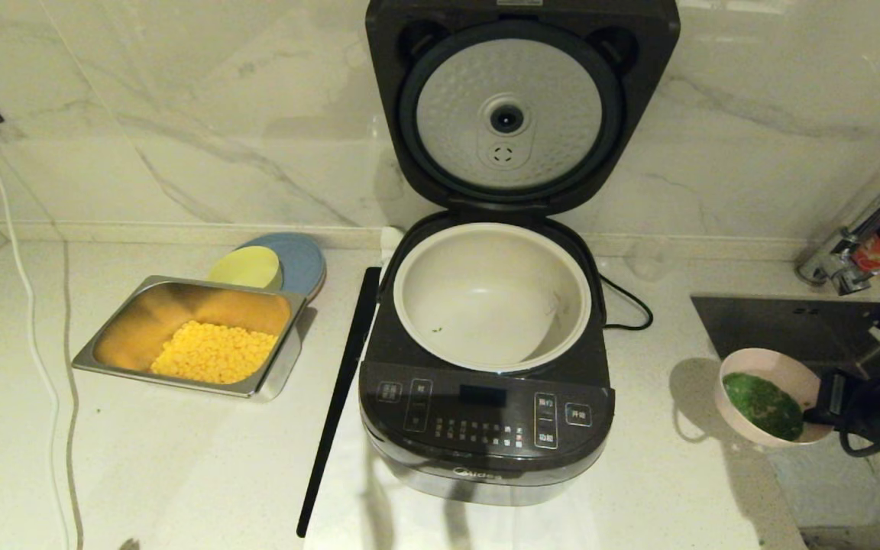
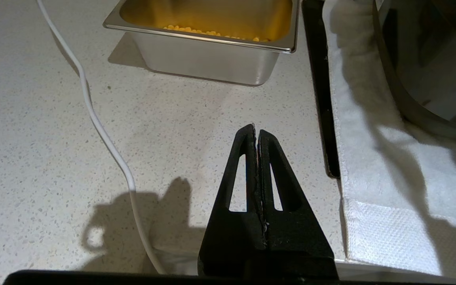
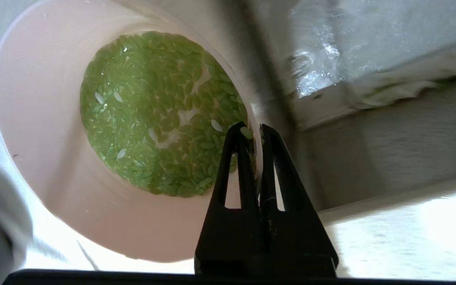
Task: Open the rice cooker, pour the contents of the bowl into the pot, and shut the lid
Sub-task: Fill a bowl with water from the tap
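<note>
We are seeing the rice cooker (image 1: 486, 382) standing in the middle of the counter (image 1: 180, 473) with its touch panel facing us. Its lid (image 1: 520, 107) is standing upright at the back, the dimpled silver underside turned toward us. The pot (image 1: 492, 294) is sitting inside, mouth up, with a few green specks on its floor.

To the right of the cooker, near the sink (image 1: 784, 325), we are looking at the bowl (image 1: 768, 397) tilting, its mouth angled up and toward the cooker. The contents (image 1: 762, 405) are lying inside as a mass of green grains. The right gripper (image 3: 255, 132) is reaching in from the right edge, its fingers pinching the bowl's rim, one inside and one outside.

The left gripper (image 2: 256, 132) is hanging over the counter in front of the steel tray (image 2: 212, 59) of corn (image 1: 215, 351), fingers pressed together on nothing, beside a white cable (image 2: 105, 134).
</note>
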Robot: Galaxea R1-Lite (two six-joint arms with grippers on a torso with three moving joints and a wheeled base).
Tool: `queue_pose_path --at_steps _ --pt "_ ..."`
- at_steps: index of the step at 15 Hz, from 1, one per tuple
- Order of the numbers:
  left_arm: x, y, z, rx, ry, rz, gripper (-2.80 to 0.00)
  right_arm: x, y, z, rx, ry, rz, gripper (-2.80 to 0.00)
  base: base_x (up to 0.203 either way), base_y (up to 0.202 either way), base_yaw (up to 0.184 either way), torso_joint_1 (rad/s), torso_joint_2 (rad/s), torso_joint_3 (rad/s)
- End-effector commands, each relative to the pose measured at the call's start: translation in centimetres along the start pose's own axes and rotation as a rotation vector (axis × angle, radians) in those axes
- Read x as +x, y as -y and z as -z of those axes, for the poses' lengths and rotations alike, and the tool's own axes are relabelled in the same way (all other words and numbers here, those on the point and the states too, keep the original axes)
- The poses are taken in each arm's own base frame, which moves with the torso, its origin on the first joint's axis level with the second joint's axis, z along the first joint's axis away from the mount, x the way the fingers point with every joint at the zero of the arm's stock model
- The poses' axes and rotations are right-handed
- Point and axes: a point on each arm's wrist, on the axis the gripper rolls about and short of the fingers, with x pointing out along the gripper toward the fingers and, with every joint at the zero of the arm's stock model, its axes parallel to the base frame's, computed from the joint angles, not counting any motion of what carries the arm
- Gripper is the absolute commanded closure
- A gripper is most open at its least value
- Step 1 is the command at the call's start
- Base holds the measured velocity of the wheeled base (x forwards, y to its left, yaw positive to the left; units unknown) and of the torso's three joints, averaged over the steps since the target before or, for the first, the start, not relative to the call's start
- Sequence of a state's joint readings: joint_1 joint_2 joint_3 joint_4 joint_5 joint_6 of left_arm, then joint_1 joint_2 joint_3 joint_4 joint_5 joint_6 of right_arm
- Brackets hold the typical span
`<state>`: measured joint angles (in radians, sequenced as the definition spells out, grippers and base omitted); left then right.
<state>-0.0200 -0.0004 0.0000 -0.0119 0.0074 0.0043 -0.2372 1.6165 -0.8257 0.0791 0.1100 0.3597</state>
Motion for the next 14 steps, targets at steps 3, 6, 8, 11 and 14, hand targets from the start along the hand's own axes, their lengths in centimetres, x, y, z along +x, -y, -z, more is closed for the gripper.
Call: queue_pose_path --at_steps 3,6,8,11,14 --pt "0.1 0.0 0.3 -0.001 -0.008 0.000 0.00 0.2 6.5 -3.0 0.197 0.045 0.065 0.00 0.000 0.000 0.000 0.000 0.00 0.000" --pt "0.1 0.0 0.3 0.000 -0.008 0.000 0.00 1.4 11.4 -4.8 0.319 0.062 0.126 0.00 0.000 0.000 0.000 0.000 0.00 0.000" --pt "0.1 0.0 0.3 -0.001 -0.008 0.000 0.00 2.2 14.4 -6.2 0.366 0.084 0.154 0.00 0.000 0.000 0.000 0.000 0.00 0.000" --pt "0.1 0.0 0.3 0.000 -0.008 0.000 0.00 3.5 18.3 -7.8 0.424 0.104 0.188 0.00 0.000 0.000 0.000 0.000 0.00 0.000" --pt "0.1 0.0 0.3 -0.001 -0.008 0.000 0.00 4.4 20.4 -8.8 0.447 0.126 0.202 0.00 0.000 0.000 0.000 0.000 0.00 0.000"
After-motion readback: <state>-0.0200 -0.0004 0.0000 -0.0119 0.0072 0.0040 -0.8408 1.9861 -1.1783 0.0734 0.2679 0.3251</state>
